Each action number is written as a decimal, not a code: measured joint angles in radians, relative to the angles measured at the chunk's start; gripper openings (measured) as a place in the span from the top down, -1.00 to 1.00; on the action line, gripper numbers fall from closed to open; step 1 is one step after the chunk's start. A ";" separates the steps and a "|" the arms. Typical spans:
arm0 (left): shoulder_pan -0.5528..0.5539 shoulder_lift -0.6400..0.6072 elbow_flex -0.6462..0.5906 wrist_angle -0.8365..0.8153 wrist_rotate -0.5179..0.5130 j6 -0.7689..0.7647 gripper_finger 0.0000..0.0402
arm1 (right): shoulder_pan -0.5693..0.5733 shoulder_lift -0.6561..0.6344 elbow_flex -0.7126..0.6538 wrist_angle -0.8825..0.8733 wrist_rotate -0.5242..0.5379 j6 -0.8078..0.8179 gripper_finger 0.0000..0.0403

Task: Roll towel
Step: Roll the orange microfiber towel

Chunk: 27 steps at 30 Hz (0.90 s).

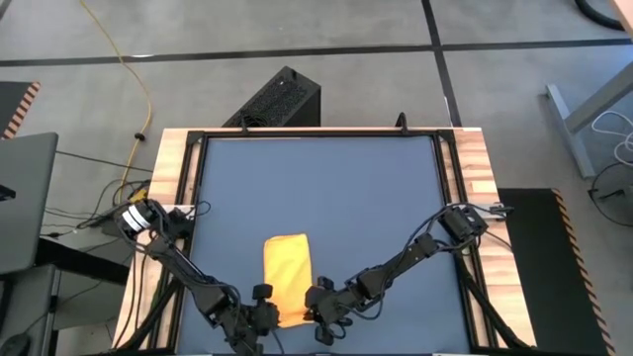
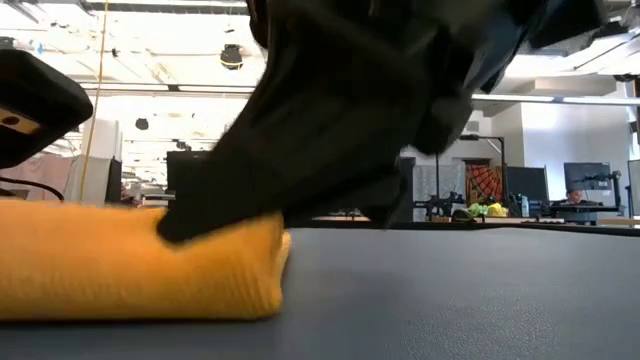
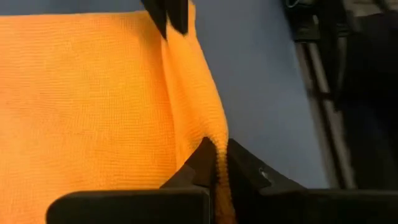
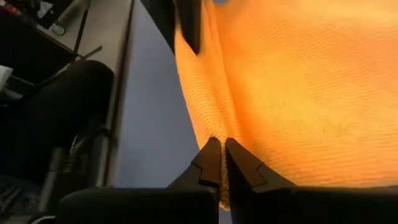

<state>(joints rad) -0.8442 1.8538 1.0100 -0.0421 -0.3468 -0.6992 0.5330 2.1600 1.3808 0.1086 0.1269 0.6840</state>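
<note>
From above, the towel (image 1: pixel 287 277) lies as a folded yellow-orange strip on the dark worktop (image 1: pixel 326 188), close to the near edge and a little left of its middle. The left gripper (image 1: pixel 267 314) sits at the towel's near left corner and the right gripper (image 1: pixel 318 309) at its near right corner, both at the cloth's near edge. Both arms reach in from the side rails. The far half of the worktop and the stretch to the right of the towel are bare, while the near edge leaves little room behind the grippers.

At table height, the towel (image 2: pixel 140 265) shows as a thick folded pad at the left, with a dark gripper body pressing onto its top. This is the right arm. Bare mat stretches away to the right of the fold.

In the left wrist view, the left gripper (image 3: pixel 216 163) has its fingers nearly together, pinching a raised ridge of the towel (image 3: pixel 87 106) at its edge. The blue-grey mat lies beside that edge.

In the right wrist view, the right gripper (image 4: pixel 222 160) is likewise closed narrow, nipping a fold of the towel (image 4: pixel 298 93) along its border, with bare mat beside that border up to the worktop's near edge rail.
</note>
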 joint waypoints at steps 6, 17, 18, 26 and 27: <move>0.046 -0.003 0.000 0.003 0.140 -0.082 0.99 | 0.000 -0.012 0.000 -0.007 0.011 0.009 0.87; 0.121 -0.004 0.000 -0.083 0.258 -0.127 0.99 | -0.006 -0.012 0.000 -0.090 0.055 0.052 0.84; 0.128 -0.004 0.001 -0.086 0.274 -0.127 0.99 | -0.008 -0.012 0.000 -0.092 0.055 0.052 0.83; 0.172 -0.005 0.001 -0.096 0.366 -0.136 1.00 | -0.019 -0.012 0.001 -0.120 0.056 0.040 0.71; 0.174 -0.005 0.001 -0.096 0.373 -0.136 1.00 | -0.019 -0.012 0.001 -0.122 0.056 0.028 0.69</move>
<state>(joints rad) -0.6705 1.8488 1.0111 -0.1384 0.0260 -0.8351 0.5144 2.1475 1.3815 -0.0137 0.1825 0.7120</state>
